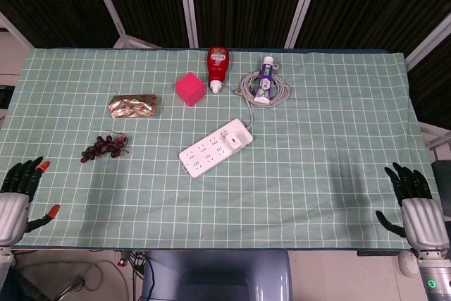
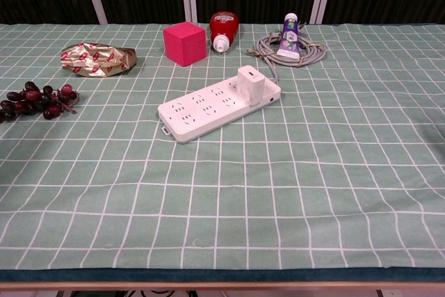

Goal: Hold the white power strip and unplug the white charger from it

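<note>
The white power strip (image 1: 215, 148) (image 2: 217, 106) lies at an angle in the middle of the green checked cloth. The white charger (image 1: 236, 142) (image 2: 249, 84) stands plugged into its far right end. My left hand (image 1: 17, 199) is at the table's near left edge with fingers spread and nothing in it. At the near right edge my right hand (image 1: 414, 202) is likewise spread and holds nothing. Both are far from the strip, and the chest view shows neither hand.
Behind the strip lie a pink cube (image 1: 189, 89), a red bottle (image 1: 217, 66), and a coiled grey cable (image 1: 248, 89) with a purple tube (image 1: 265, 81) on it. A gold foil packet (image 1: 133, 106) and dark grapes (image 1: 104, 147) sit at the left.
</note>
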